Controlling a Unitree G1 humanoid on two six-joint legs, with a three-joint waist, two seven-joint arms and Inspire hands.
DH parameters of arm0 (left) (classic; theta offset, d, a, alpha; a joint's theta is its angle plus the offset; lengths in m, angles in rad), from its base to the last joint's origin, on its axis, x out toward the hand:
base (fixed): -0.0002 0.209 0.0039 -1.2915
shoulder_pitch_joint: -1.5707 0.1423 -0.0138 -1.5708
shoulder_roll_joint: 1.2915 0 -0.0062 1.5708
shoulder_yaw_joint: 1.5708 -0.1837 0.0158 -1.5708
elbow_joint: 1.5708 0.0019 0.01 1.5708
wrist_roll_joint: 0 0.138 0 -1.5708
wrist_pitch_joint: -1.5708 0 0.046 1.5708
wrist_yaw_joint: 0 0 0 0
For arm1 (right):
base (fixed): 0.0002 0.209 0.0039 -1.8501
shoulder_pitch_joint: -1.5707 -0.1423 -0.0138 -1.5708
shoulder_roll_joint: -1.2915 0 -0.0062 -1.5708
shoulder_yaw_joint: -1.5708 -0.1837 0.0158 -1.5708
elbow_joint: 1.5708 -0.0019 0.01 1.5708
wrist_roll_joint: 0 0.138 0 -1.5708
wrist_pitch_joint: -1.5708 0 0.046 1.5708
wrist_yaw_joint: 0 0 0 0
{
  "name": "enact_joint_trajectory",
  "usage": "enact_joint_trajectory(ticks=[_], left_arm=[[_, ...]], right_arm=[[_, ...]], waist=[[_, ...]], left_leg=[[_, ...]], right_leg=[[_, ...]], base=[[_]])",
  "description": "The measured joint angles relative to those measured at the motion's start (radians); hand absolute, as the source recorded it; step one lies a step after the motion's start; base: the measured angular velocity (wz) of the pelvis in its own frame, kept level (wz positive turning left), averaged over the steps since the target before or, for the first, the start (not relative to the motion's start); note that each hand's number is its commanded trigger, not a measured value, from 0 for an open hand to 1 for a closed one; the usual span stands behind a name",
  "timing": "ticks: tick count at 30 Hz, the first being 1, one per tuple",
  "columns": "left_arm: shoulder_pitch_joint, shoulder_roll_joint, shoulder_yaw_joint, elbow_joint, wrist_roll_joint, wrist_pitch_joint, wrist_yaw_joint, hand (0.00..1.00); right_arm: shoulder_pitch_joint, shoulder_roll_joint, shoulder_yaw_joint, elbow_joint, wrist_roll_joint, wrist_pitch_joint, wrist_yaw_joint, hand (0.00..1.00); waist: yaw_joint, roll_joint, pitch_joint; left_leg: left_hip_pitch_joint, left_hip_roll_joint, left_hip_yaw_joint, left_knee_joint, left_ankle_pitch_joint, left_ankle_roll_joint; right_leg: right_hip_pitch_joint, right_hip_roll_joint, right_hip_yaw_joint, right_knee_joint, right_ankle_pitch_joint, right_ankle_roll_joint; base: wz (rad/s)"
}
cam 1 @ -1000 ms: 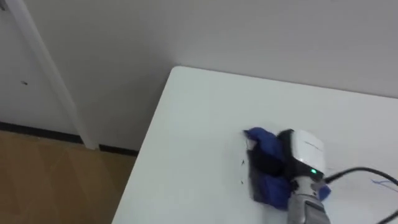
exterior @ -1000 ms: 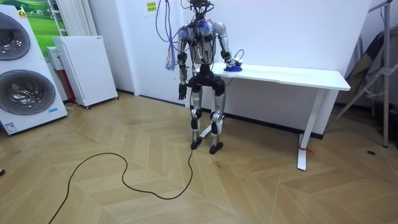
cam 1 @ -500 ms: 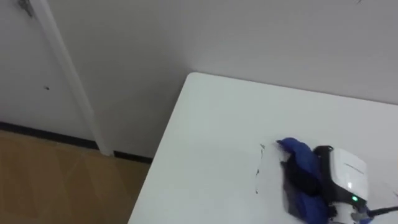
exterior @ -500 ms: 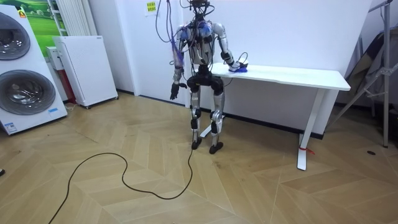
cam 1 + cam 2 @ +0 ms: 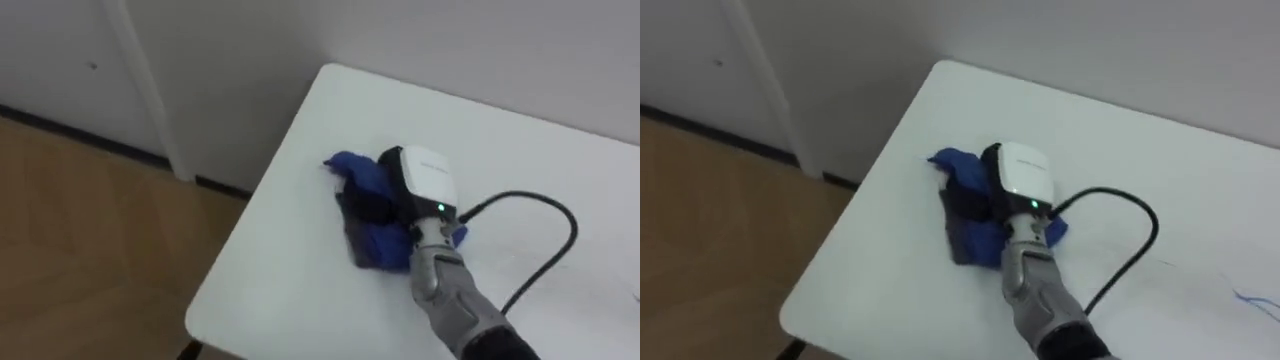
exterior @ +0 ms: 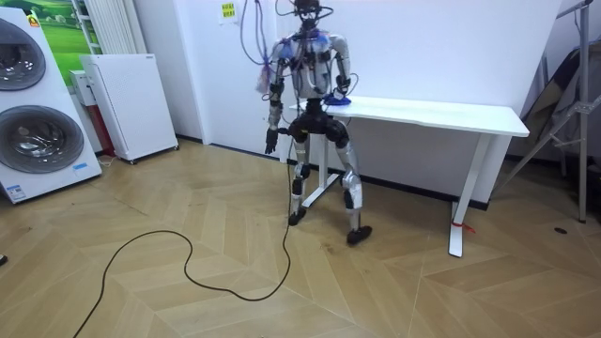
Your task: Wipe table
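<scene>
White wall (image 5: 450, 40) stands behind one table (image 5: 290, 290). Beside it hangs the robot's left hand (image 6: 270, 144), idle. One blue cloth (image 5: 382, 245) has slid nearer the tabletop's left edge than a second ago, so that end gets wiped now. One right hand (image 5: 420, 180) lies on it; whether that hand grips cannot be told; the left one is open and empty.

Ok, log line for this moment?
right hand: on blue cloth | cloth: near table corner | left hand: hanging at side
</scene>
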Motion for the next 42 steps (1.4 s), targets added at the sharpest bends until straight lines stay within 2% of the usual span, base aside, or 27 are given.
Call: enact_joint_trajectory(ticks=[2,3,4,5,6,7,8,9,10,12,13,14,16,17,20,23,25,26,28,30,32,33,35,37,39,40,42], left_arm=[[0.028,0.014,0.027,-0.016,0.001,0.008,-0.004,0.0],[0.048,0.019,0.049,-0.016,0.0,0.009,-0.001,0.0],[0.083,0.017,0.072,-0.027,0.001,0.005,0.0,0.0],[0.104,0.015,0.085,-0.031,0.0,0.0,0.001,0.0],[0.139,0.014,0.114,-0.036,0.0,-0.011,0.001,0.0],[0.163,0.012,0.125,-0.037,0.002,-0.012,0.003,0.0],[0.175,0.01,0.126,-0.037,0.0,-0.012,0.005,0.0],[0.195,0.003,0.126,-0.037,0.001,-0.012,0.008,0.0],[0.212,-0.001,0.126,-0.037,0.001,-0.012,0.009,0.0],[0.222,0.0,0.126,-0.038,-0.004,-0.013,0.012,0.0],[0.226,-0.006,0.127,-0.036,-0.002,-0.013,0.014,0.0],[0.223,-0.015,0.126,-0.034,-0.002,-0.013,0.014,0.0],[0.224,-0.019,0.125,-0.024,-0.003,-0.016,0.014,0.0],[0.228,-0.021,0.118,-0.024,-0.012,-0.015,0.013,0.0],[0.224,-0.038,0.11,-0.03,-0.023,-0.007,0.009,0.0],[0.217,-0.043,0.086,-0.047,-0.052,0.014,0.006,0.0],[0.216,-0.045,0.085,-0.067,-0.088,0.021,0.006,0.0],[0.216,-0.045,0.085,-0.072,-0.095,0.025,0.007,0.0],[0.222,-0.044,0.089,-0.088,-0.094,0.031,0.007,0.0],[0.229,-0.044,0.107,-0.111,-0.075,0.028,0.007,0.0],[0.22,-0.044,0.154,-0.133,-0.024,0.023,0.009,0.0],[0.217,-0.043,0.162,-0.136,-0.016,0.019,0.014,0.0],[0.221,-0.04,0.189,-0.132,-0.001,0.009,0.034,0.0],[0.224,-0.033,0.189,-0.132,-0.001,0.009,0.05,0.0],[0.227,-0.029,0.173,-0.132,-0.009,0.011,0.058,0.0],[0.231,-0.029,0.154,-0.132,-0.021,0.011,0.065,0.0],[0.232,-0.03,0.129,-0.129,-0.023,0.012,0.069,0.0]], right_arm=[[0.025,-0.001,-0.027,0.011,-0.006,-0.039,-0.01,1.0],[0.059,-0.008,-0.049,0.017,-0.015,-0.066,-0.027,1.0],[0.105,-0.027,-0.068,0.019,-0.036,-0.095,-0.056,1.0],[0.127,-0.042,-0.082,0.019,-0.054,-0.112,-0.073,1.0],[0.184,-0.082,-0.117,0.007,-0.073,-0.139,-0.116,1.0],[0.258,-0.135,-0.175,-0.014,-0.071,-0.147,-0.154,1.0],[0.288,-0.158,-0.203,-0.016,-0.066,-0.147,-0.168,1.0],[0.332,-0.196,-0.264,-0.008,-0.029,-0.141,-0.185,1.0],[0.362,-0.219,-0.302,-0.006,0.011,-0.124,-0.19,1.0],[0.386,-0.243,-0.331,-0.012,0.043,-0.103,-0.189,1.0],[0.375,-0.244,-0.331,-0.012,0.043,-0.089,-0.176,1.0],[0.354,-0.237,-0.325,-0.019,0.043,-0.078,-0.153,1.0],[0.312,-0.215,-0.308,-0.039,0.039,-0.04,-0.113,1.0],[0.269,-0.201,-0.255,-0.049,0.031,-0.011,-0.086,1.0],[0.158,-0.171,-0.112,-0.106,-0.026,0.004,-0.001,1.0],[0.129,-0.121,-0.004,-0.139,-0.056,-0.008,0.027,1.0],[0.129,-0.119,0.011,-0.137,-0.053,-0.025,0.02,1.0],[0.129,-0.12,0.011,-0.127,-0.053,-0.034,0.011,1.0],[0.173,-0.121,-0.001,-0.093,-0.059,-0.077,-0.036,1.0],[0.24,-0.133,-0.044,-0.083,-0.075,-0.117,-0.104,1.0],[0.33,-0.141,-0.149,-0.076,-0.094,-0.147,-0.198,1.0],[0.347,-0.142,-0.176,-0.071,-0.094,-0.149,-0.22,1.0],[0.424,-0.151,-0.268,-0.033,-0.078,-0.149,-0.308,1.0],[0.458,-0.162,-0.302,-0.007,-0.045,-0.144,-0.336,1.0],[0.473,-0.176,-0.303,-0.004,-0.014,-0.136,-0.336,1.0],[0.467,-0.175,-0.298,-0.009,0.02,-0.124,-0.325,1.0],[0.448,-0.166,-0.281,-0.033,0.033,-0.086,-0.296,1.0]], waist=[[-0.025,-0.008,0.002],[-0.051,-0.009,-0.0056],[-0.079,0.001,-0.0177],[-0.096,0.005,-0.0196],[-0.139,0.002,-0.0206],[-0.183,-0.011,-0.0262],[-0.194,-0.013,-0.0287],[-0.21,-0.011,-0.0312],[-0.217,-0.009,-0.0309],[-0.235,-0.007,-0.0303],[-0.227,-0.003,-0.0255],[-0.203,0.009,-0.0238],[-0.15,0.033,-0.019],[-0.11,0.048,-0.0189],[-0.057,0.067,-0.0145],[-0.06,0.066,-0.0131],[-0.072,0.061,-0.0152],[-0.074,0.057,-0.0165],[-0.13,0.047,-0.0173],[-0.166,0.036,-0.0188],[-0.199,0.02,-0.0164],[-0.201,0.016,-0.0149],[-0.214,0.007,-0.0235],[-0.216,0.002,-0.0246],[-0.21,0.007,-0.028],[-0.205,0.011,-0.0326],[-0.194,0.014,-0.0336]], left_leg=[[0.019,0.042,0.011,-0.007,0.003,-0.051],[0.035,0.078,0.018,-0.01,0.006,-0.09],[0.065,0.127,0.045,-0.035,0.03,-0.129],[0.08,0.151,0.059,-0.062,0.049,-0.142],[0.096,0.177,0.094,-0.109,0.1,-0.148],[0.095,0.18,0.136,-0.136,0.153,-0.137],[0.096,0.18,0.166,-0.141,0.172,-0.133],[0.102,0.177,0.215,-0.14,0.196,-0.124],[0.105,0.171,0.242,-0.131,0.198,-0.121],[0.108,0.151,0.248,-0.115,0.193,-0.114],[0.118,0.126,0.241,-0.098,0.163,-0.083],[0.125,0.093,0.236,-0.082,0.122,-0.067],[0.145,0.063,0.235,-0.091,0.091,-0.056],[0.155,0.045,0.235,-0.107,0.08,-0.053],[0.149,0.009,0.206,-0.164,0.08,-0.047],[0.133,-0.021,0.163,-0.203,0.094,-0.039],[0.13,-0.029,0.143,-0.221,0.104,-0.038],[0.137,-0.031,0.137,-0.226,0.108,-0.038],[0.16,-0.039,0.099,-0.241,0.112,-0.033],[0.184,-0.044,0.098,-0.262,0.119,-0.025],[0.204,-0.059,0.106,-0.288,0.129,-0.009],[0.206,-0.061,0.11,-0.294,0.132,-0.005],[0.221,-0.074,0.112,-0.303,0.13,0.008],[0.228,-0.082,0.113,-0.305,0.126,0.018],[0.244,-0.084,0.132,-0.304,0.118,0.019],[0.246,-0.085,0.135,-0.302,0.117,0.021],[0.246,-0.085,0.139,-0.298,0.117,0.021]], right_leg=[[-0.008,0.019,-0.008,-0.012,0.028,-0.006],[-0.01,0.042,-0.018,0.018,0.033,0.07],[-0.004,0.084,-0.037,0.063,-0.02,0.061],[-0.002,0.1,-0.055,0.082,-0.041,0.046],[-0.002,0.121,-0.073,0.11,-0.081,0.026],[0.004,0.122,-0.1,0.127,-0.11,0.013],[0.007,0.123,-0.108,0.13,-0.119,0.007],[0.013,0.132,-0.112,0.128,-0.127,-0.007],[0.022,0.145,-0.117,0.123,-0.134,-0.02],[0.031,0.161,-0.118,0.125,-0.148,-0.038],[0.03,0.175,-0.097,0.126,-0.147,-0.055],[0.021,0.195,-0.065,0.124,-0.144,-0.068],[0.007,0.231,-0.007,0.119,-0.141,-0.076],[-0.017,0.247,0.038,0.12,-0.132,-0.09],[-0.08,0.282,0.103,0.119,-0.101,-0.113],[-0.112,0.279,0.117,0.128,-0.098,-0.117],[-0.11,0.276,0.108,0.117,-0.094,-0.121],[-0.105,0.277,0.107,0.11,-0.091,-0.121],[-0.055,0.273,0.073,0.065,-0.088,-0.113],[0.003,0.272,0.053,0.01,-0.08,-0.098],[0.05,0.268,0.054,-0.047,-0.062,-0.079],[0.056,0.268,0.055,-0.064,-0.05,-0.077],[0.1,0.265,0.056,-0.118,-0.019,-0.059],[0.114,0.258,0.064,-0.122,-0.014,-0.05],[0.121,0.256,0.083,-0.13,-0.012,-0.043],[0.124,0.257,0.09,-0.135,-0.009,-0.038],[0.116,0.262,0.111,-0.132,-0.003,-0.041]], base=[[0.56],[0.52],[0.44],[0.37],[0.56],[0.63],[0.52],[0.17],[0.15],[-0.05],[-0.55],[-0.74],[-1.07],[-1.25],[-0.98],[-0.06],[0.32],[0.23],[0.55],[0.65],[0.35],[0.0],[0.0],[-0.04],[-0.23],[-0.2],[-0.24]])
